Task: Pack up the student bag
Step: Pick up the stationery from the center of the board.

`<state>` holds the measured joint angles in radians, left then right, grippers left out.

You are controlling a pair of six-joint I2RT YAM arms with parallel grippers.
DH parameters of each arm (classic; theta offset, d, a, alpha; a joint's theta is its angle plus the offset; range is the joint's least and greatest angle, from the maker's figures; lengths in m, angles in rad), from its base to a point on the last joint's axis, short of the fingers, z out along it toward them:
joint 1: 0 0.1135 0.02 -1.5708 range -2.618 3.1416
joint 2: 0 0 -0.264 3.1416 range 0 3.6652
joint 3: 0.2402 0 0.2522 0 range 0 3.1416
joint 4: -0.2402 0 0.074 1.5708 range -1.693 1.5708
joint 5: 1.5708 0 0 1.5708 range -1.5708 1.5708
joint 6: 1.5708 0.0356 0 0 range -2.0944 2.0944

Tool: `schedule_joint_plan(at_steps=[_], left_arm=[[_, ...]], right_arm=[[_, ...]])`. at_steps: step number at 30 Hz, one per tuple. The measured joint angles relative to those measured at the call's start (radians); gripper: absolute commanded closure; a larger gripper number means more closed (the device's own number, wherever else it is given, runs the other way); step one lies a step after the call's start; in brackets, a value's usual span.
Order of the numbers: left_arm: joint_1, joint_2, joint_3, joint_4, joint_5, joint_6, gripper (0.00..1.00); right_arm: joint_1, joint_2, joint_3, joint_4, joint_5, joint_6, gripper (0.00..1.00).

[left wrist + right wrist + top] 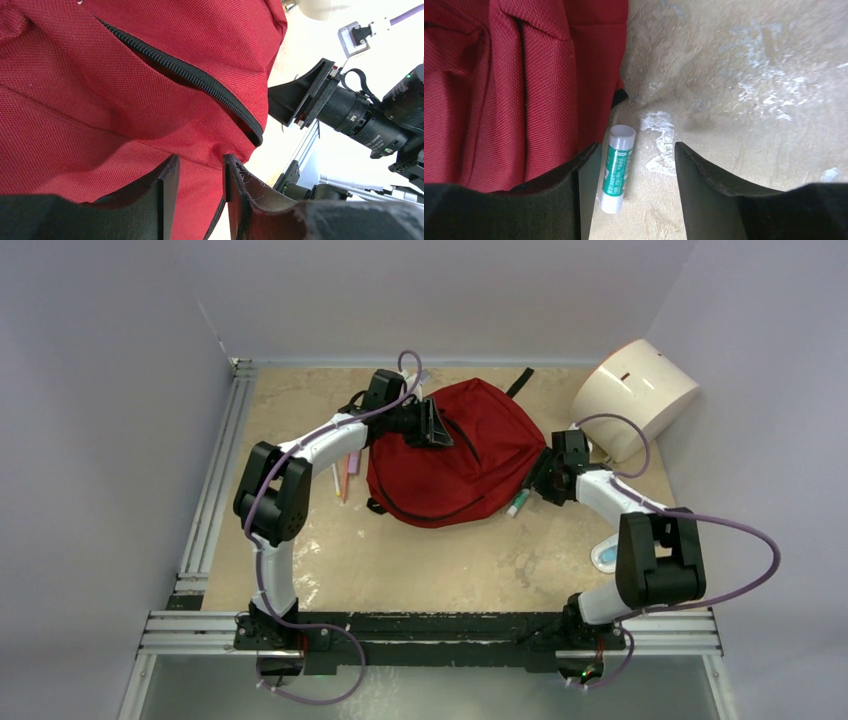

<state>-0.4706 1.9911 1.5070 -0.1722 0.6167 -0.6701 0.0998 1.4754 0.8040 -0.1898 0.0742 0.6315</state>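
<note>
The student bag (pixel 450 455) is a dark-red backpack lying flat in the middle of the table. Its black zipper (pixel 200 80) gapes slightly in the left wrist view. My left gripper (pixel 437 423) sits on the bag's upper left part, and in its own view the left gripper (pixel 200 162) is partly open over the red fabric. A green-and-white glue stick (pixel 616 170) lies on the table against the bag's right edge (pixel 549 90). My right gripper (pixel 636 150) is open around it, and the stick lies closer to the left finger, untouched. From above, the right gripper (pixel 537 483) is just above the glue stick (pixel 518 504).
A white rounded cylinder-like box (pixel 635 395) stands at the back right. Pens (pixel 345 475) lie on the table left of the bag. A small blue-and-white object (pixel 607 555) lies near the right arm's elbow. Aluminium rails (pixel 215 490) border the table on the left.
</note>
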Motion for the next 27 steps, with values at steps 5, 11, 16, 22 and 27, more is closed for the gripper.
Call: schedule_joint_plan(at_steps=[5,11,16,22,27], left_arm=[[0.000,0.000,0.000,0.000,0.000,0.000,0.64],[0.000,0.000,0.000,0.000,0.000,0.000,0.64],[0.000,0.000,0.000,0.000,0.000,0.000,0.64],[0.000,0.000,0.000,0.000,-0.005,0.002,0.63],[0.000,-0.005,-0.005,0.000,-0.023,0.010,0.63]], right_arm=[[0.016,0.037,0.000,0.000,-0.025,-0.012,0.46],[0.035,0.083,0.013,0.012,-0.039,-0.025,0.54],[0.053,0.109,0.035,0.006,-0.005,-0.040,0.60],[0.066,0.124,0.060,-0.028,0.033,-0.061,0.55],[0.069,0.124,0.071,-0.071,0.040,-0.086,0.54]])
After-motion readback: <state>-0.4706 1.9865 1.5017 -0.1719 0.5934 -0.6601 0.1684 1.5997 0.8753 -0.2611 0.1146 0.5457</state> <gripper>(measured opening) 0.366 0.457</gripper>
